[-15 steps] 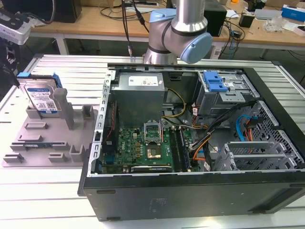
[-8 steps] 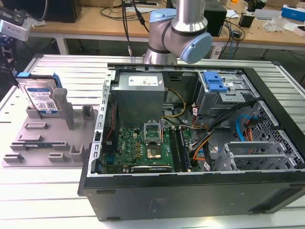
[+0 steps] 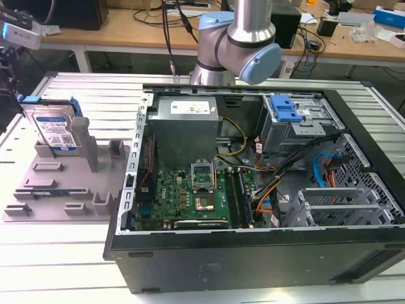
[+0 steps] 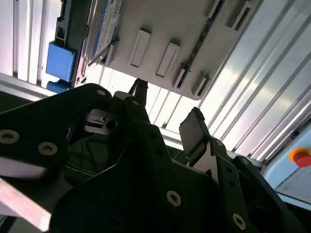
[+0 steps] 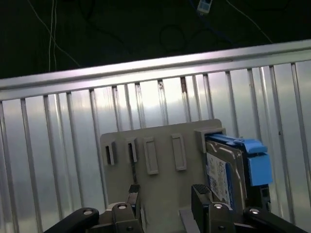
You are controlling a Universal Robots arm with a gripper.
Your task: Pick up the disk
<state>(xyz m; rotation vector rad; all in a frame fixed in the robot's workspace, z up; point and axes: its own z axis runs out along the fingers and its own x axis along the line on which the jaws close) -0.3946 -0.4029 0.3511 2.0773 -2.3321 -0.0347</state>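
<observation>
One disk (image 3: 56, 133), a flat silver-grey rectangular hard drive with a blue-and-white label and blue plastic rails, stands on edge in the grey moulded fixture tray (image 3: 57, 190) at the exterior view's left, beside the open black computer case (image 3: 253, 259); in both wrist views you see your black gripper (image 5: 166, 194) (image 4: 167, 102) near that tray, not touching the disk; its fingers stand wide apart, holding nothing.

- My pincer (image 4: 166, 104): black, jaws apart, nothing between them.
- Past the fingertips, a grey fixture tray (image 4: 165, 19) with slots lies on the ribbed metal desk (image 4: 252, 92).
- The disk (image 4: 106, 24) stands at one tray edge, its blue rail (image 4: 60, 60) outermost.
- A red button (image 4: 301, 157) sits well apart from the tray.
</observation>
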